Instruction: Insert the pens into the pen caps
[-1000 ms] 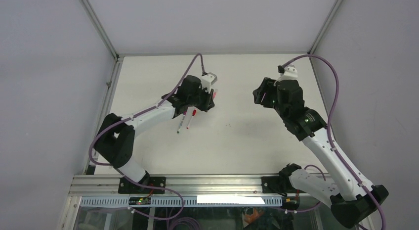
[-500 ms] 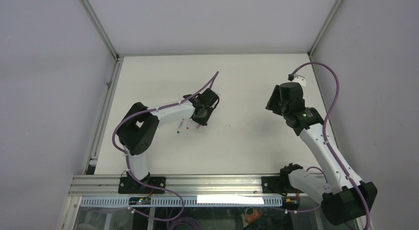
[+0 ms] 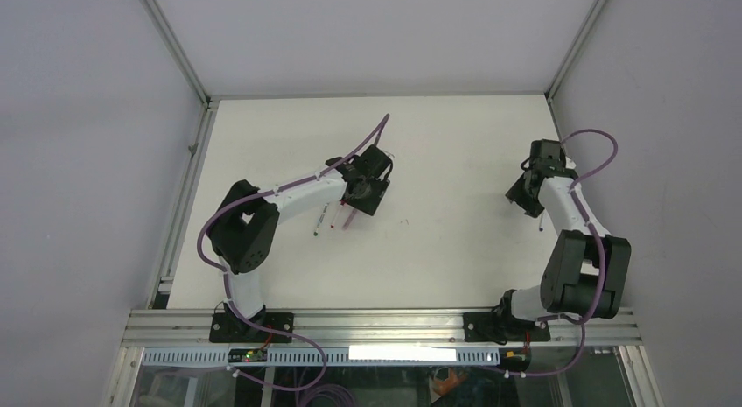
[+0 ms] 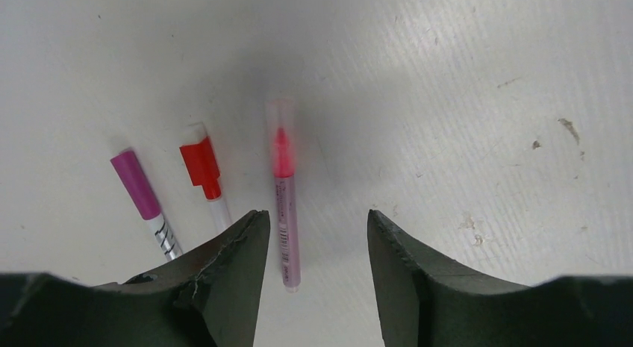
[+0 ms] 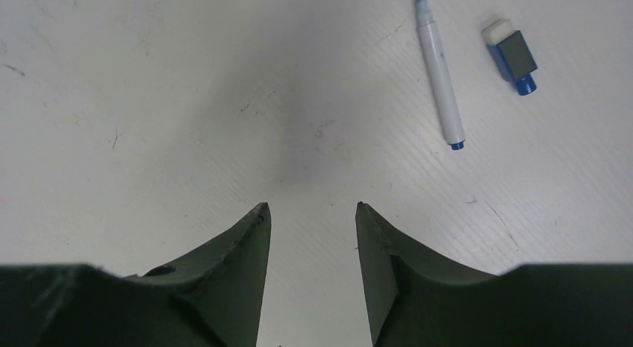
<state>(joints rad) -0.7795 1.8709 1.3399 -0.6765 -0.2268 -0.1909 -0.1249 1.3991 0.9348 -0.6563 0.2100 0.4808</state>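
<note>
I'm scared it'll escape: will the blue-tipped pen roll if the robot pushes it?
Probably: the pen looks round and lies flat on the table, so a sideways nudge may roll it. Straight and slim, it is likely stiff and light.

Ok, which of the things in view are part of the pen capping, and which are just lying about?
Part of the job:
- white-barrelled pen with a magenta cap
- white pen with a red cap
- translucent pink pen, blurred
- uncapped white pen with a blue tip
- loose blue plastic cap beside it

Just lying about:
- nothing loose; only scuff marks on the white table
</note>
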